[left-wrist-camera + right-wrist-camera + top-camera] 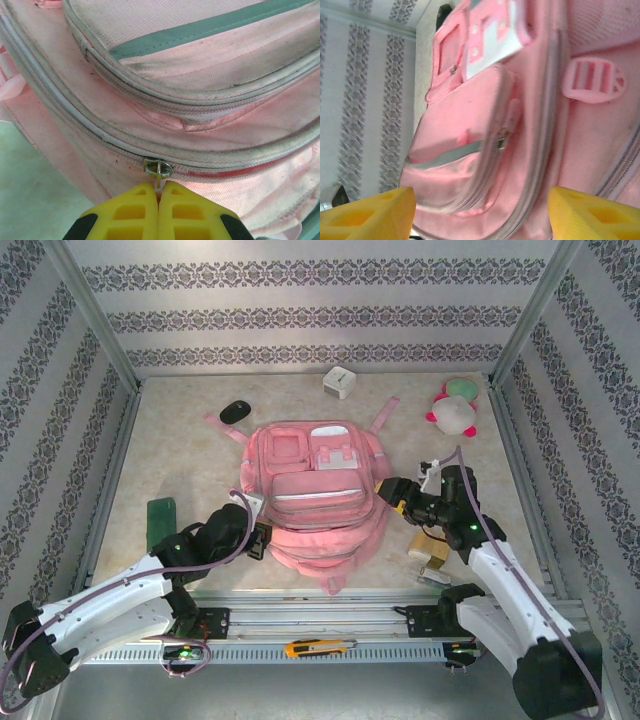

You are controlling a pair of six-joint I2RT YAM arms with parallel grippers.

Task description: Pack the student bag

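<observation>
Nearest, on the rail betw. the arm bases, a yellow box cutter (pixel 318 647) is seen lying outside the bag.

Just beyond, the left fingers (pixel 150 202) are seen shut tight on the zip pull (pixel 158 169) of a long zip at the near-left edge of the student bag (pixel 315 495). The slider is held where that zip curves round the bag's side. A thin reddish line is seen along the zip to the slider's right. Whether that stretch is already parted cannot be told.

On the other side, the right fingers (pixel 390 495) are spread wide, with nothing gripped. They are placed just beside the bag's right edge, approx. level with the front pockets. A tan block (pixel 432 550) lies by the right arm, on the surface.

The bag is laid flat, front up, mid-surface, with the straps toward the far wall. The front pocket zips look closed.

More loose things are spread round it: a green item (pixel 160 520) to the left, and a black mouse (pixel 235 411), a white cube (pixel 340 381) and a plush toy (pixel 455 408) at the far side.

Progress is judged early: no item is seen inside and no compartment is seen gaping. The opening step appears to be in hand. Left to do, prob.: zip run open, things loaded, bag closed.
</observation>
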